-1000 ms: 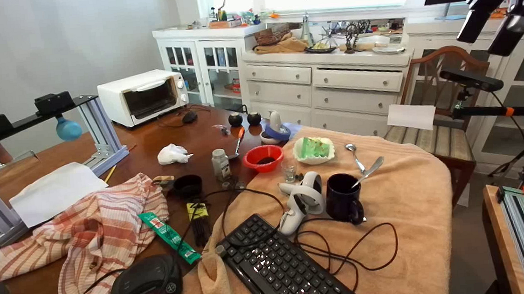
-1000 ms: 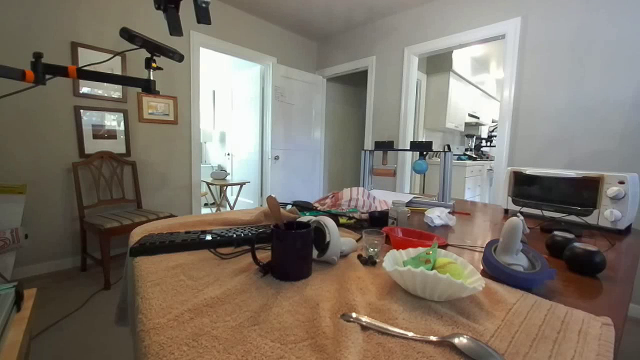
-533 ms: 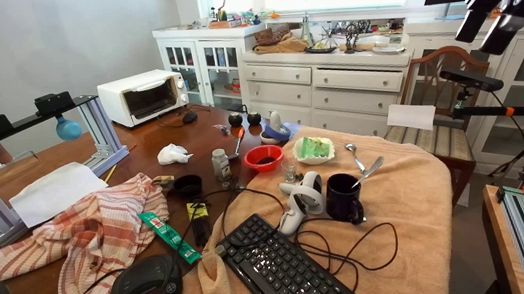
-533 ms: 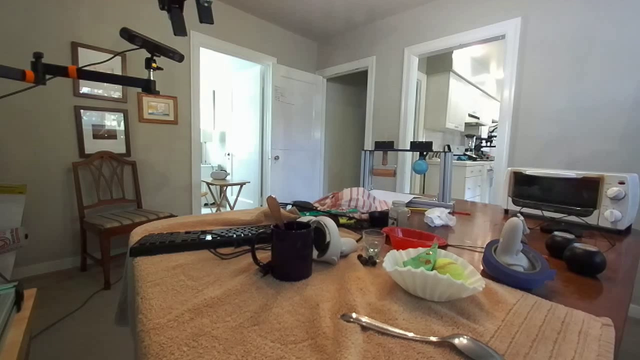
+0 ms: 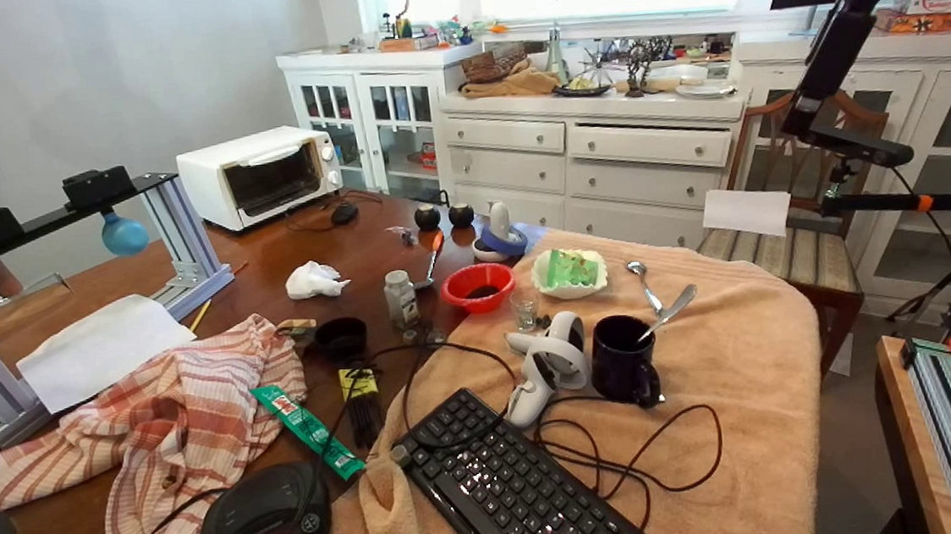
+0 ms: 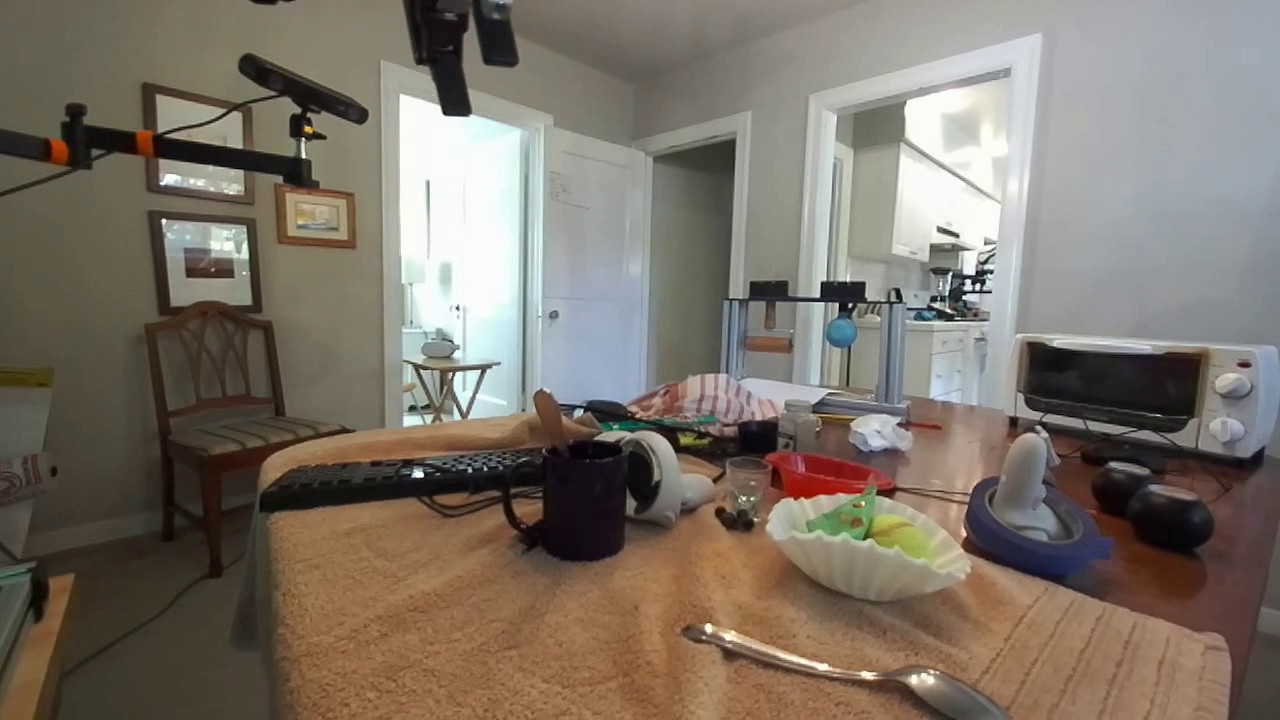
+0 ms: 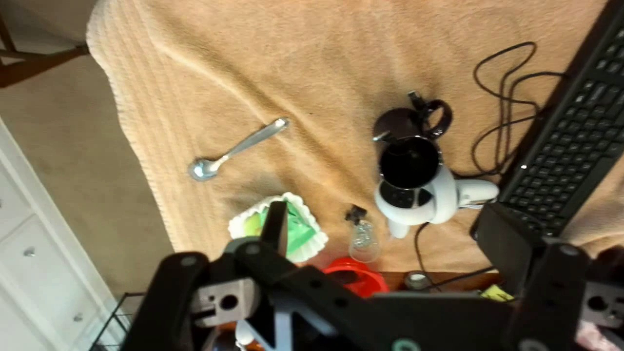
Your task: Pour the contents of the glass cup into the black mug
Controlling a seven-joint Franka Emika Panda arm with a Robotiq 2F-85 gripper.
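In an exterior view, a crowded wooden table (image 6: pixel 1185 585), with a tan towel (image 6: pixel 450 625) over its near left part. High above, toward the left, the gripper (image 6: pixel 480 85). Points downward, with fingers wide apart and nothing between them. On the towel, a white controller (image 6: pixel 655 480). Just beside it, on the left, the black mug (image 6: pixel 585 510). Stands upright, with handle turned left. At near right, a white fluted dish (image 6: pixel 870 568); farther back, a red bowl (image 6: pixel 820 475). Between controller and bowl, the small glass cup (image 6: pixel 747 488). Stands upright, long axis vertical, and holds something clear and glinting. Lies well below the gripper and off to its right, past the mug. In the wrist view, shows through the gap between the two fingers, closer to the left one. Probably calls for travelling right and lowering, with jaws around the cup's sides. Risk of a finger catching on the bowl, just beside; touching or not, cannot tell. Out of the mug, a utensil handle (image 6: pixel 549 420), perhaps in the way of a pour. By the cup's base, dark bits (image 6: pixel 735 519).
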